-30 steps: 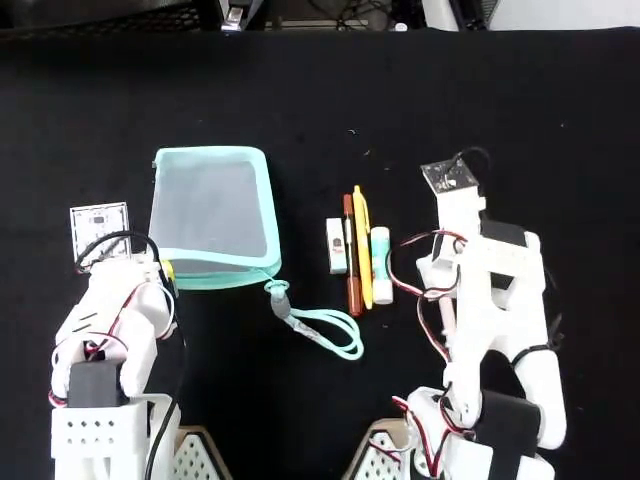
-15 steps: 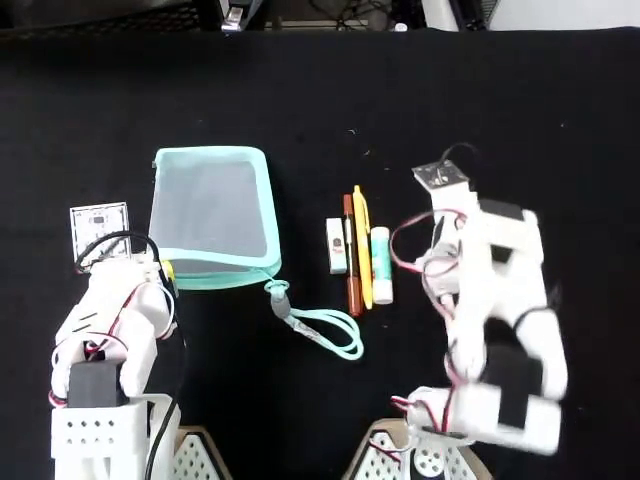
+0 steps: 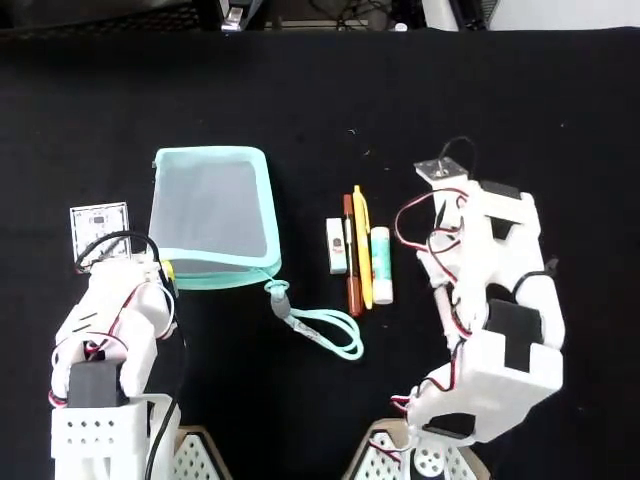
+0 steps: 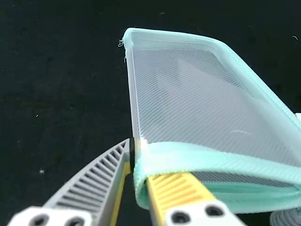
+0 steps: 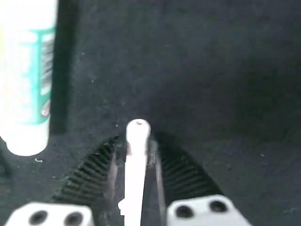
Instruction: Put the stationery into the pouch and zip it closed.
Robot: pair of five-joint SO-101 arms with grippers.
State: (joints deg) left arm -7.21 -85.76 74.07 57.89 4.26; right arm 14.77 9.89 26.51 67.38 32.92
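White pen [image 5: 136, 155] between my closing right jaws; glue stick [image 5: 28, 70] just beside them on the bench [image 5: 211, 70]. My arm has shifted over the last second, so I judge the grasp is under way. Left jaws closed on the pouch [image 4: 197, 113] rim.

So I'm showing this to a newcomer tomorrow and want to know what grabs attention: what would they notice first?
The mint-green mesh pouch stands out on the left half of the black table, its rim pinched by the left gripper. Next come the neat row of brown and yellow pens and a white glue stick beside it, and the right gripper closing on a thin white stick near that glue stick.
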